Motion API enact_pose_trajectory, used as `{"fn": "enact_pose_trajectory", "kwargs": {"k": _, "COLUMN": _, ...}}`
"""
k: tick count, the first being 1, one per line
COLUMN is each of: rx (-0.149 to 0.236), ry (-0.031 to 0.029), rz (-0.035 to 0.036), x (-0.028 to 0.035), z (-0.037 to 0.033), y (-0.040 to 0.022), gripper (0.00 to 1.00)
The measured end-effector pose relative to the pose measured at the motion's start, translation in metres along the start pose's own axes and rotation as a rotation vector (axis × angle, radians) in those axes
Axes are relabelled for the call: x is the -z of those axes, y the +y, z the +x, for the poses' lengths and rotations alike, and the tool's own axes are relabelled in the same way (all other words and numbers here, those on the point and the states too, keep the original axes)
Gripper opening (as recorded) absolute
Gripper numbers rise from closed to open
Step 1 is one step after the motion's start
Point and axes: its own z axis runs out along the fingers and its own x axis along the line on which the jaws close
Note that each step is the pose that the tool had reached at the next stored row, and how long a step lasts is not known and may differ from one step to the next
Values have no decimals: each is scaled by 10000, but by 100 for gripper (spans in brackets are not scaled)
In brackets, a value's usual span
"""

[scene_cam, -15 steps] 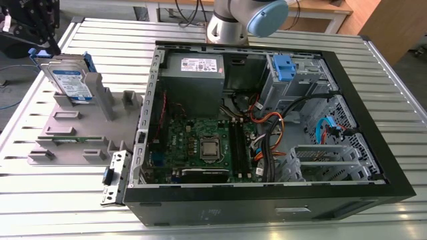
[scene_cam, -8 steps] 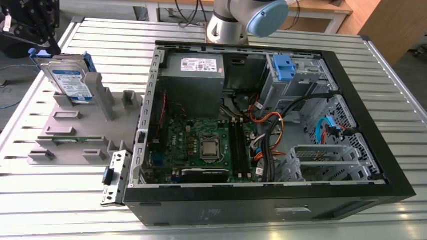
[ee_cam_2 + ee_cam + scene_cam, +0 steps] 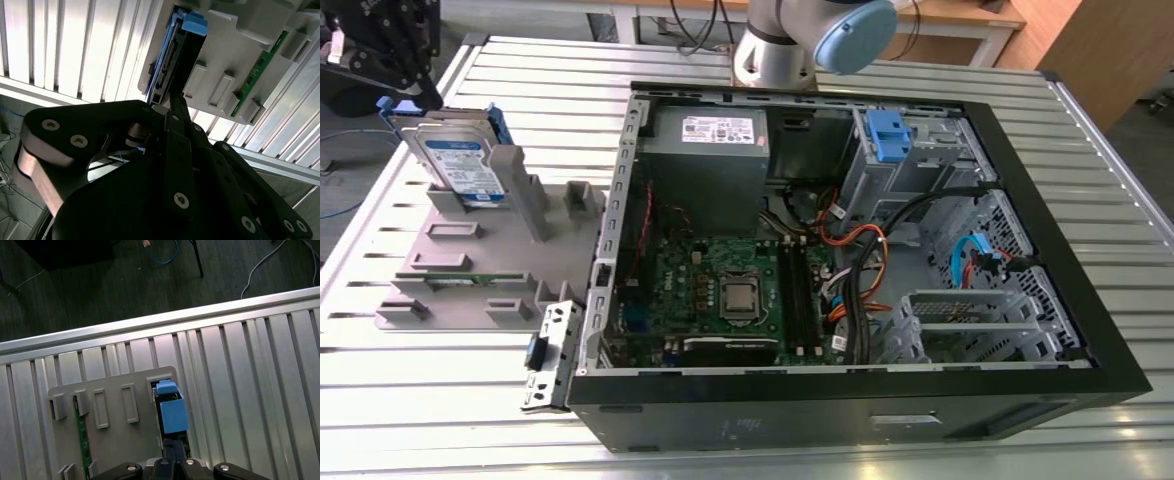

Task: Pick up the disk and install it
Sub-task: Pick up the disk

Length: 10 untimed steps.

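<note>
Presently, the disk (image 3: 460, 165) stands upright on its edge in a slot of the grey holder (image 3: 467, 260) on the slatted table (image 3: 494, 70), at the exterior view's left, well apart from the open computer case (image 3: 854, 415). Its blue carrier frame (image 3: 172, 412) faces up toward the arm. The end effector (image 3: 403, 85) sits directly over the disk's top edge, with its tip right at that edge in the second wrist view (image 3: 172, 107). Whether it is apart, together or clamped cannot be told. A green circuit strip (image 3: 460, 279) lies in another slot of the holder.
</note>
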Motion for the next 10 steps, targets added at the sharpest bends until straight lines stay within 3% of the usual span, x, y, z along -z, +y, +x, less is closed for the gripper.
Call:
{"fn": "enact_pose_trajectory", "kwargs": {"k": 8, "rx": 42, "ry": -3, "rz": 0, "x": 0, "z": 0, "y": -1, "gripper": 11}}
{"fn": "enact_pose_trajectory", "kwargs": {"k": 10, "rx": 107, "ry": -63, "rz": -9, "x": 1, "z": 0, "y": -2, "gripper": 11}}
